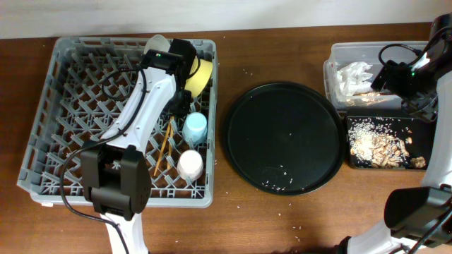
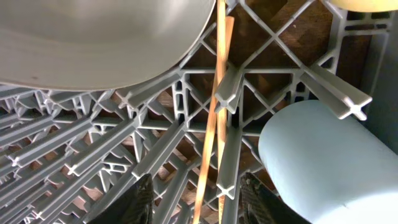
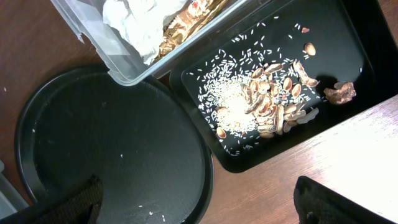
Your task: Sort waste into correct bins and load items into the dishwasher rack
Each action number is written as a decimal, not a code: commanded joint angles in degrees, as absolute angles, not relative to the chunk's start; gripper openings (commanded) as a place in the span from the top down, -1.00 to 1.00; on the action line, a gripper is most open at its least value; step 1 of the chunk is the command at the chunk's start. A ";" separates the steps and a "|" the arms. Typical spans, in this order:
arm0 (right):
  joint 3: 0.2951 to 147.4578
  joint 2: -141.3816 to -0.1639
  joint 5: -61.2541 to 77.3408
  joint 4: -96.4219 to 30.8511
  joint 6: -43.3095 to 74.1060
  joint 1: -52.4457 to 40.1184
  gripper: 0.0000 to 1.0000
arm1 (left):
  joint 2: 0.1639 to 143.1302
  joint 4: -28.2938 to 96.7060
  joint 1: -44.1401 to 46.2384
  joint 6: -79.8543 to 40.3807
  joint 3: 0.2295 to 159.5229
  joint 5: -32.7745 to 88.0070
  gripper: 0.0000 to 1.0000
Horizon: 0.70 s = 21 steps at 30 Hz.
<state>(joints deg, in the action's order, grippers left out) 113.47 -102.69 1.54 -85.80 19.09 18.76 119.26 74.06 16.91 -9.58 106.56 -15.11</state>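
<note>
L. gripper point(image 2: 199, 200): we see its black fingertips point(image 2: 144, 199) spread apart w/ nothing betw. them, hovering over the large square grey plastic rack point(image 2: 155, 143). Just past the tips run the two thin wooden chopsticks point(image 2: 217, 93), lying among the rack's pegs. The light blue cup point(image 2: 323, 162) stands just beside them, the white round plate point(image 2: 106, 37) lies beyond, and an edge of the small yellow bowl point(image 2: 367, 5) shows at the far corner. Overhead, the pale pink cup point(image 1: 190, 164) sits in the same rack, nearest the arm bases, next to the blue cup. R. gripper point(image 3: 199, 205): jaws wide apart & empty, high up beside the large round black tray point(image 3: 93, 143), which carries a few stray grains. Beyond it, the shallow black rectangular tray point(image 3: 336, 37) holds white rice grains point(image 3: 230, 102) & brown bits point(image 3: 280, 102). Farther still, just beside that tray, the clear plastic rectangular tub point(image 3: 134, 74) holds the crumpled white paper napkin point(image 3: 134, 25) & brown-gold wrapper point(image 3: 180, 31). All rest on a brown wooden table point(image 3: 354, 149).
</note>
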 commanded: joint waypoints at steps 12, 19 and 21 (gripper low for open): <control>114.58 -101.95 1.48 -84.86 19.16 18.76 -0.97 | 106.65 74.43 18.63 -9.52 119.94 3.68 -0.99; 114.67 -99.63 9.98 -88.66 9.26 8.84 -0.97 | 106.65 74.39 18.63 -9.52 119.94 3.68 -0.99; 115.87 -97.25 10.66 -90.37 9.45 3.62 -0.97 | 106.65 74.39 18.63 -9.52 119.94 3.68 -0.99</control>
